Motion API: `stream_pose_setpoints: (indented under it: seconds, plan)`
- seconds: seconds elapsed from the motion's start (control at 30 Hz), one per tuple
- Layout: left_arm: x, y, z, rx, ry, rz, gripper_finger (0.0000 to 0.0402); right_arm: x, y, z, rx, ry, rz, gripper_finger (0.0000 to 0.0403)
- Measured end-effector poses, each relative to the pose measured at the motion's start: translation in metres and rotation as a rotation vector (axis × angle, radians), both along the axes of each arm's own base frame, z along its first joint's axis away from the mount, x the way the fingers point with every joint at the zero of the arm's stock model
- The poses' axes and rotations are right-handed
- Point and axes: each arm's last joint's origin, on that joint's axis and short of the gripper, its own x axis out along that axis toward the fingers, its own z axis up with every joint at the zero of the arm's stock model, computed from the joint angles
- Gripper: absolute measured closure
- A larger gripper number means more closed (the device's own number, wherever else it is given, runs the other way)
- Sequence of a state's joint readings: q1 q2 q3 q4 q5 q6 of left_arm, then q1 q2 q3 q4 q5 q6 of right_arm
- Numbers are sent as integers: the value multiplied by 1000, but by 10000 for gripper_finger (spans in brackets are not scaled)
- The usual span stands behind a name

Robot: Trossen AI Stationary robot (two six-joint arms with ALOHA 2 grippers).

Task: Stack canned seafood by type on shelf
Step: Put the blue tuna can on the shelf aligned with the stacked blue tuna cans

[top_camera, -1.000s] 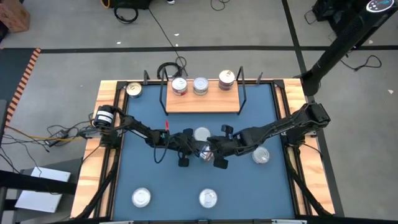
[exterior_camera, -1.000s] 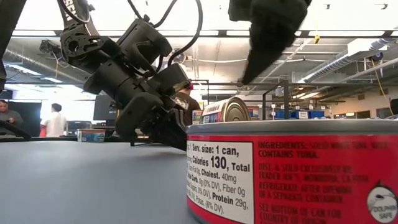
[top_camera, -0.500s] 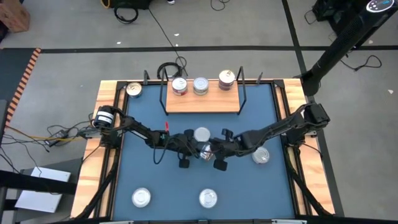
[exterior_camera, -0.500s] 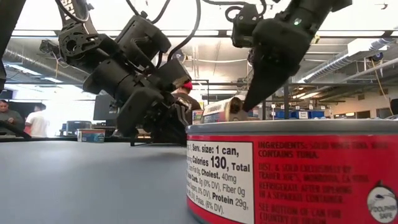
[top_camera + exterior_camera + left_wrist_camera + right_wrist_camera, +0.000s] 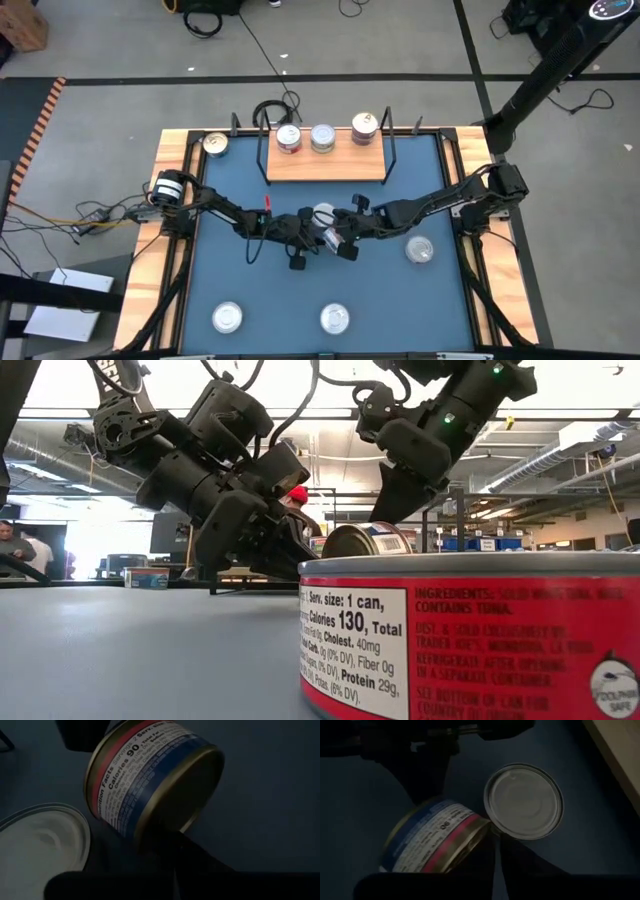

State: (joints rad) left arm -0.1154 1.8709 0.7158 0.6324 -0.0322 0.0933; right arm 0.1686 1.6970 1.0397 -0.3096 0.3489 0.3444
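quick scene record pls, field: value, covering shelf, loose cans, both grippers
shelf: wooden shelf at the table's far side, three cans along its back edge
tipped can: blue-and-red can mid-table, tilted, between both grippers
upright can: silver-lidded can right beside it
left gripper: shut, fingertips at the tipped can
right gripper: at the tipped can's other side
other loose cans: four more on the table

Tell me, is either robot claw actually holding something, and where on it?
Neither clearly grips anything. The tilted can sits propped between the left gripper and the right gripper, both shut, their tips against its end rims.
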Motion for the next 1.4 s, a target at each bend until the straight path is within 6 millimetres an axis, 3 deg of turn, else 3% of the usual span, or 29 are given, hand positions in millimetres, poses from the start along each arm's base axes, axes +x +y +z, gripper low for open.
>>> stream_pose_setpoints:
  seconds: [0.37,0.73,0.93,1.4]
  plan:
    - [-1,0,-1,6,21,-2,396,-7,4,18,18,73,-29,308]
    - [-3,0,-1,3,43,1,396,-13,35,26,115,8,-48,221]
    - [2,-2,3,-51,-34,3,396,-15,48,27,172,-31,-86,171]
    - [2,-1,1,-53,-37,57,396,-15,49,27,183,-88,-204,79]
